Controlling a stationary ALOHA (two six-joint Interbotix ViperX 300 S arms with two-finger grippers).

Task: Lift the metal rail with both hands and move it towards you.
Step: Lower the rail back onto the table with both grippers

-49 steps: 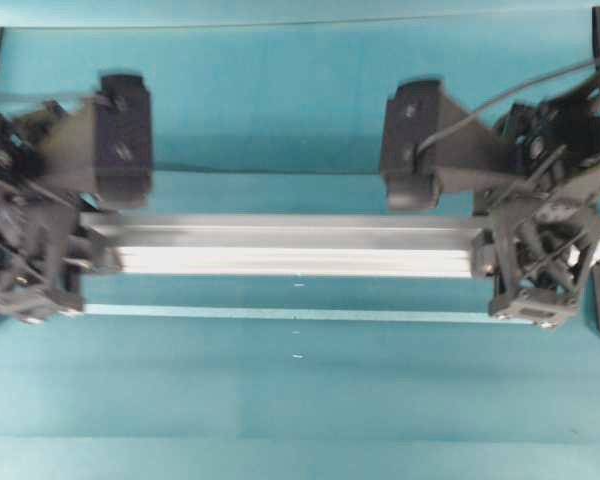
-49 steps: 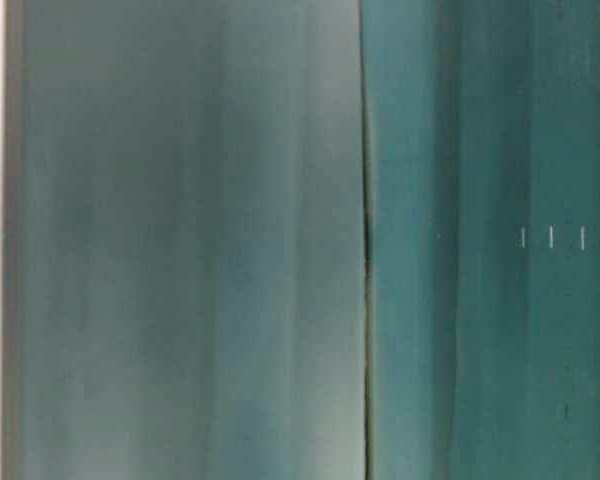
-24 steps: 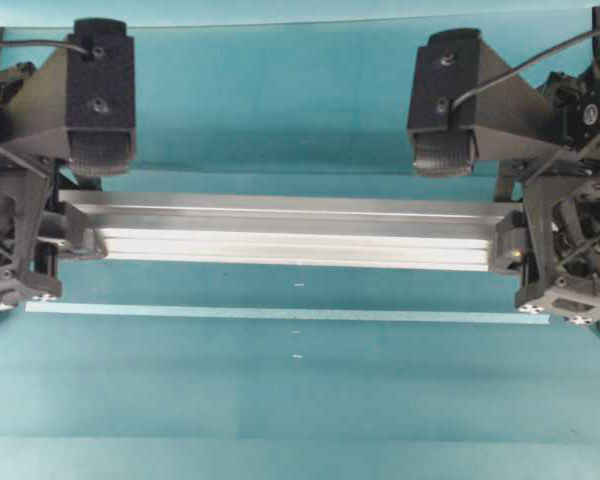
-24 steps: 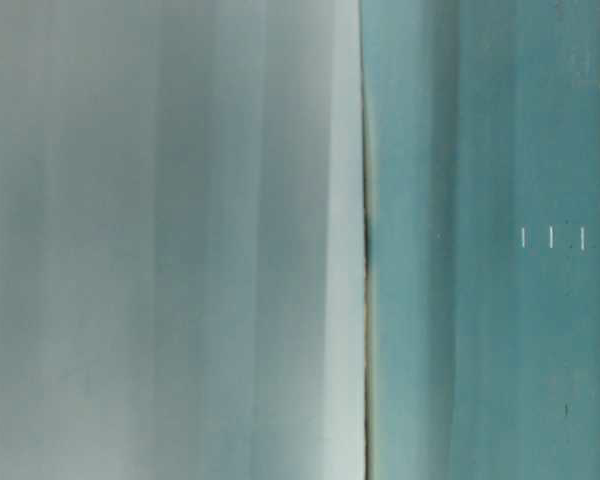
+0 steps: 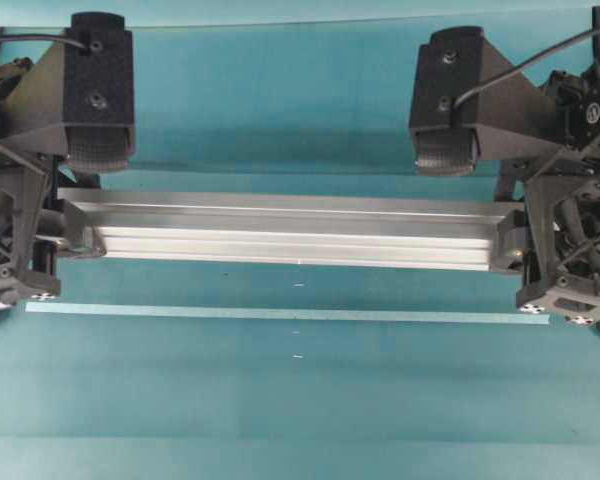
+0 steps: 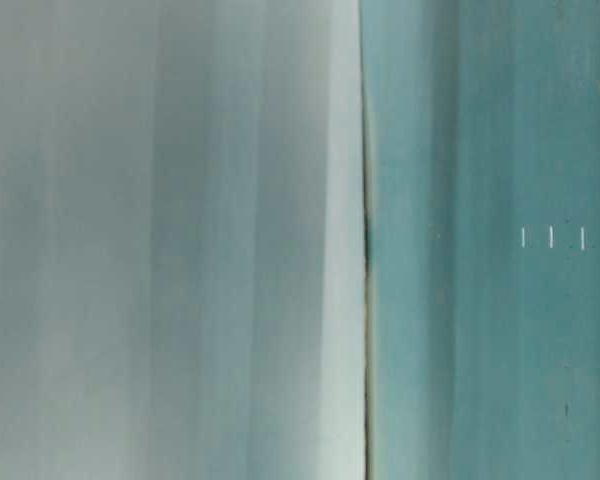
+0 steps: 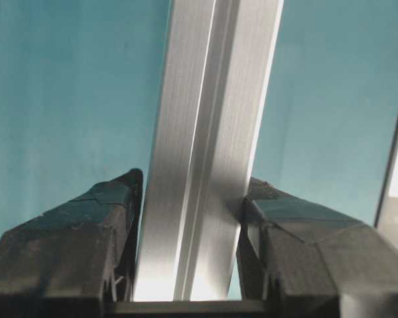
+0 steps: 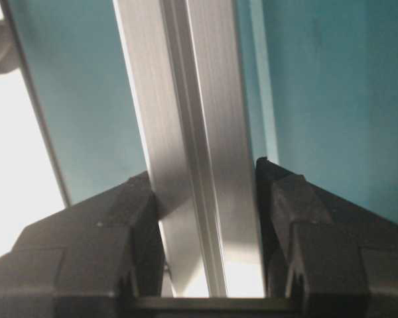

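Observation:
The metal rail (image 5: 290, 232) is a long grooved silver bar held level above the teal table, spanning between both arms. My left gripper (image 5: 68, 232) is shut on its left end; in the left wrist view the rail (image 7: 209, 152) runs up between the black fingers (image 7: 86, 225), which press on both sides of it. My right gripper (image 5: 515, 245) is shut on its right end; the right wrist view shows the rail (image 8: 192, 152) clamped between the fingers (image 8: 305, 218). In the table-level view a blurred pale surface (image 6: 170, 240) fills the left half.
A thin pale-green tape strip (image 5: 280, 313) lies on the table in front of the rail. Small white marks (image 5: 297, 356) sit at mid table. The black wrist camera housings (image 5: 98, 90) (image 5: 460, 95) hang behind the rail.
Over the last second both arms rose with the rail, which now looks larger and wider in the overhead view. In the last half second almost nothing moved.

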